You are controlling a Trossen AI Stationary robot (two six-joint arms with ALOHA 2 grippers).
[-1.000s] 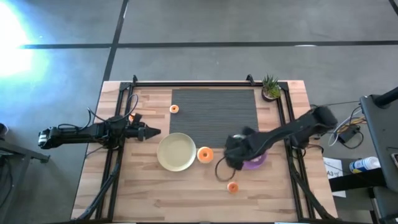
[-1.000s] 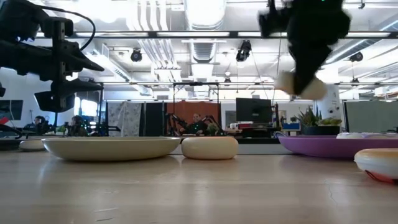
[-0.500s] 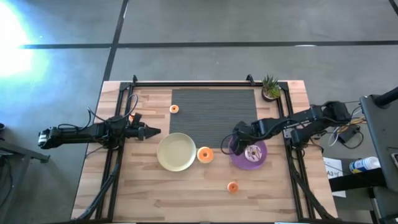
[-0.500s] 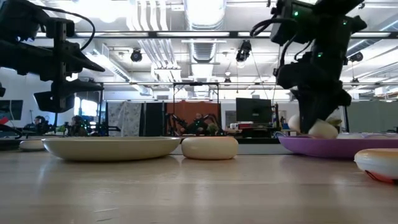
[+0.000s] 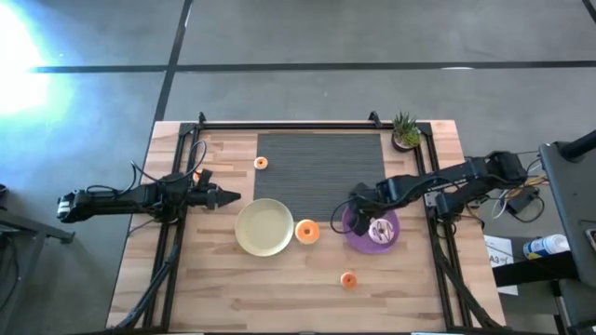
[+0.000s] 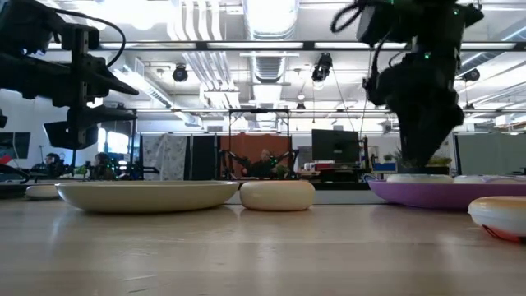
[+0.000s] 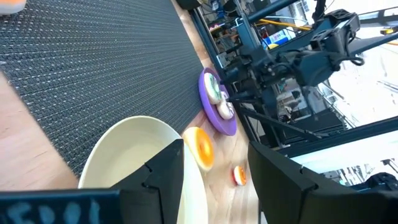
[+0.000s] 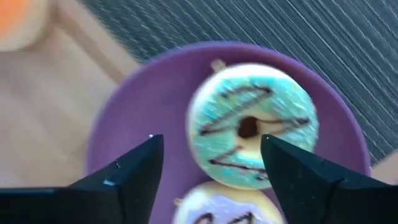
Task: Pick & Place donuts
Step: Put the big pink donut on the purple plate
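A purple plate (image 5: pixel 357 240) holds two donuts: one with green icing (image 8: pixel 252 127) and one with pale icing (image 8: pixel 229 208), both lying flat. My right gripper (image 8: pixel 211 168) hangs open just above them, with one finger over the green donut and the other beside it, touching nothing; in the high view the gripper (image 5: pixel 363 220) is over the plate's left part. An orange donut (image 5: pixel 307 232) lies beside the cream-yellow plate (image 5: pixel 264 227). Two tiny orange donuts (image 5: pixel 261 163) (image 5: pixel 347 279) lie on the wood. My left gripper (image 5: pixel 228 197) waits open at the table's left.
A dark ribbed mat (image 5: pixel 321 172) covers the far middle of the table. A small potted plant (image 5: pixel 405 132) stands at the far right corner. Black frame rails (image 5: pixel 430 186) run along both sides. Bare wood lies along the near edge.
My right gripper has carried a donut toward the far edge and down onto the purple plate, then opened and let it go. The donut, tilted at the fingertips half a second ago, now lies flat on the plate.
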